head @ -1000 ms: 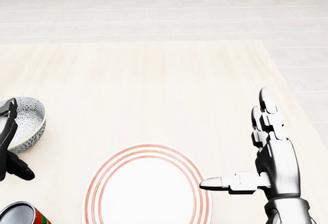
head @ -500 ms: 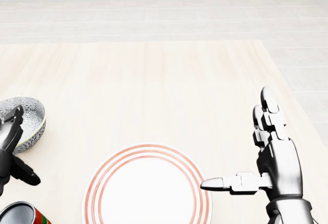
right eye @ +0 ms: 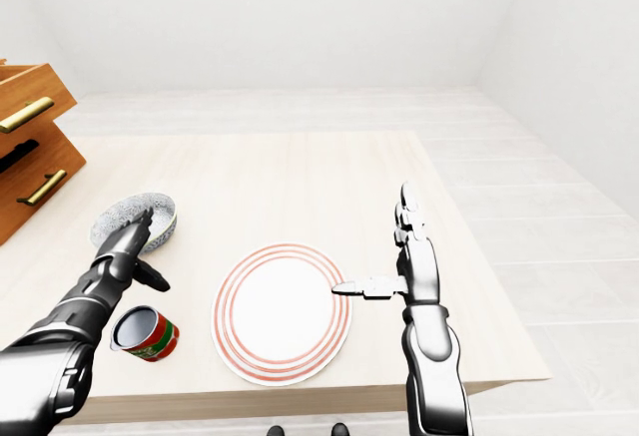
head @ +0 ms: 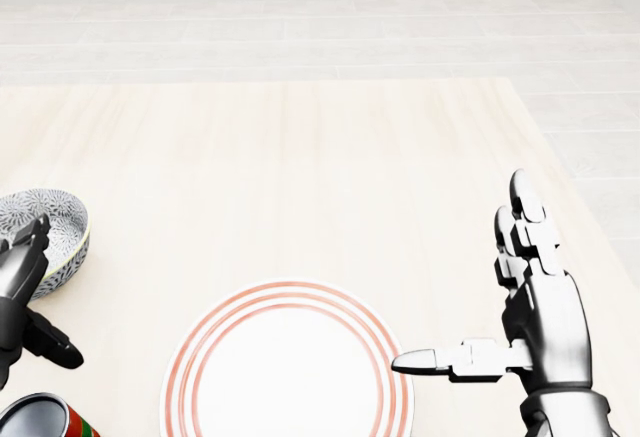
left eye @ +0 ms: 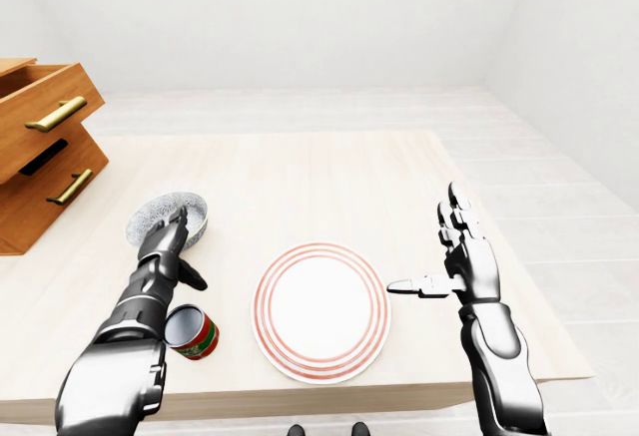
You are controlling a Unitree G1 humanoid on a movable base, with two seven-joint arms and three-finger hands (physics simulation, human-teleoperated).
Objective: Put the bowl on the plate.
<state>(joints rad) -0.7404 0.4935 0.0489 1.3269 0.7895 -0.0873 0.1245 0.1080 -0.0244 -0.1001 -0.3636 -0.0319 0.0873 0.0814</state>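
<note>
The grey-patterned bowl (left eye: 160, 214) stands upright at the table's left in the left-eye view. The white plate (left eye: 319, 306) with red rings lies near the table's bottom edge, right of the bowl. My left hand (left eye: 188, 249) is open; its straight fingers overlap the bowl's lower right rim and the thumb points toward the plate. Whether it touches the bowl I cannot tell. My right hand (left eye: 424, 238) is open just right of the plate, fingers pointing up the view, thumb tip at the plate's right rim. Both hands hold nothing.
A red and green tin can (left eye: 191, 332) stands upright below the bowl, close to my left forearm. A wooden drawer unit (left eye: 40, 147) with brass handles stands at the far left. The pale wooden table (left eye: 300, 177) ends a little beyond my right hand.
In the head view my left hand has moved slightly right and down, and still lies partly over the bowl. The right hand and the plate have hardly moved.
</note>
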